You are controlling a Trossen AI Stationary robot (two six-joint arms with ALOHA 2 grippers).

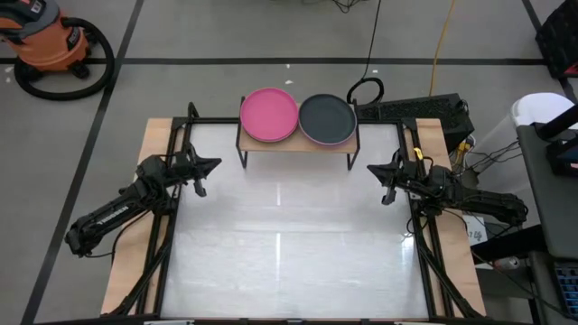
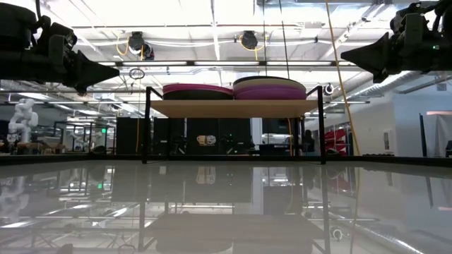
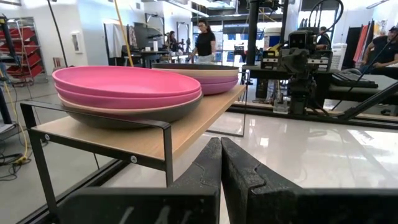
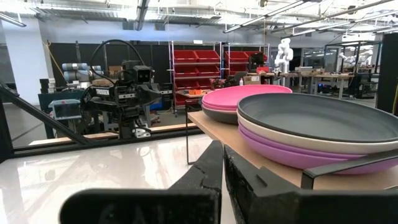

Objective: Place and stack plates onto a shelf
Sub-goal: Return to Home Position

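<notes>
Plates [image 1: 269,115] on shelf [image 2: 233,108], well apart from closed left fingers [image 3: 205,171], right fingers [image 4: 208,168]

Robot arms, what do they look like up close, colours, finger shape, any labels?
The left arm and right arm look alike: matte black, made of chunky jointed segments. Each ends in two black fingers tapering to a blunt wedge with stepped inner edges. A small pale label shows near the left wrist.

Orange shop vacuum [image 1: 50,41] on floor beyond counter's [image 1: 289,244] far left corner; yellow cable [image 1: 440,45] beyond far right corner.
</notes>
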